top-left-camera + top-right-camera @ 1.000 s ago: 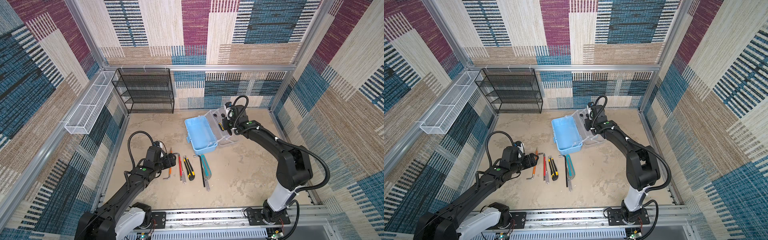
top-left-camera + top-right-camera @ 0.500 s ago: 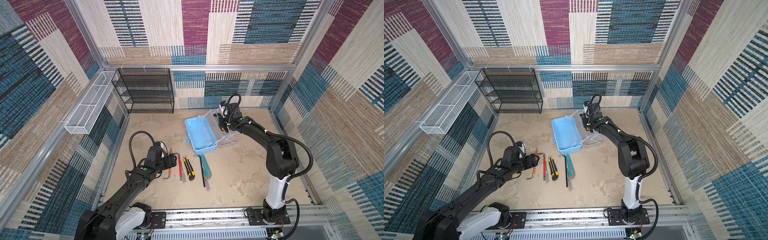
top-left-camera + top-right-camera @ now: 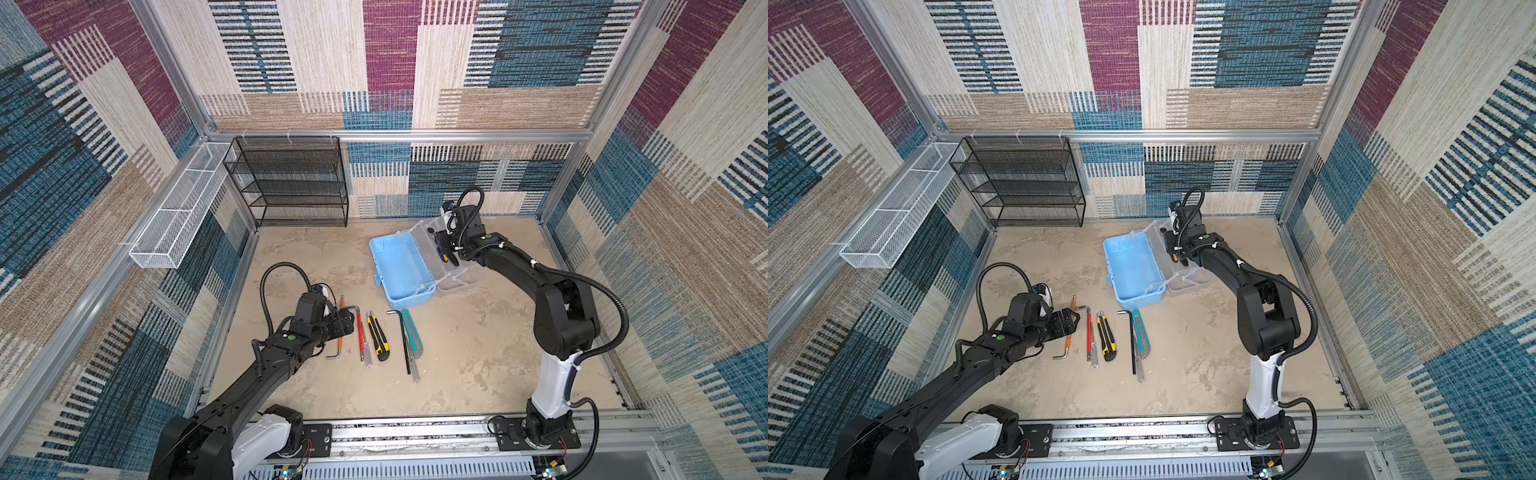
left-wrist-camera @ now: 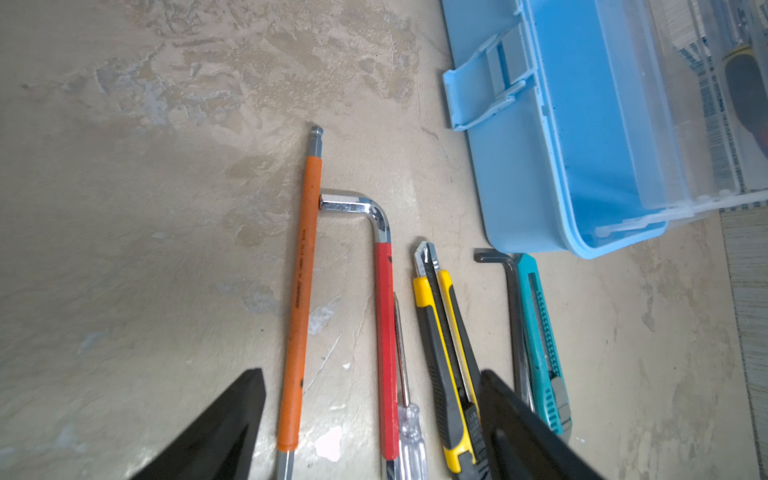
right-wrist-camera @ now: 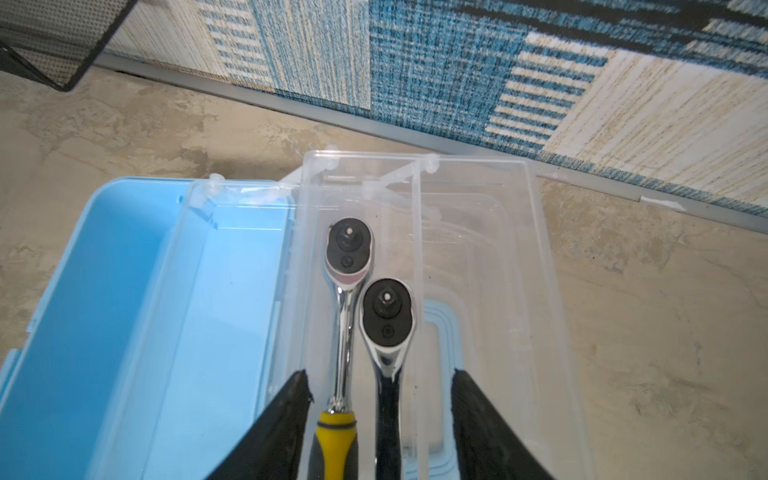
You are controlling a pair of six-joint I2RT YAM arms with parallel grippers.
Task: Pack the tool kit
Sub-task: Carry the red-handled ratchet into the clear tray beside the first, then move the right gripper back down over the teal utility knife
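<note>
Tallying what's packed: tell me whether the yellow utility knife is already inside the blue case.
No, the yellow utility knife lies on the table beside the red hex key, outside the blue case.

The yellow-handled ratchet [image 5: 341, 332] and black-handled ratchet [image 5: 387, 328] run out of the right wrist frame at their grips. In both top views, left of centre, the left hand [image 3: 348, 324] [image 3: 1072, 322] covers the orange hex key [image 3: 340, 343] [image 3: 1067, 342] mid-shaft.

The case [image 4: 582, 124] is smooth light-blue plastic, its lid [image 5: 532, 291] glossy clear plastic, the ratchets [image 5: 344, 332] polished metal, the tabletop [image 4: 166, 249] rough.
</note>
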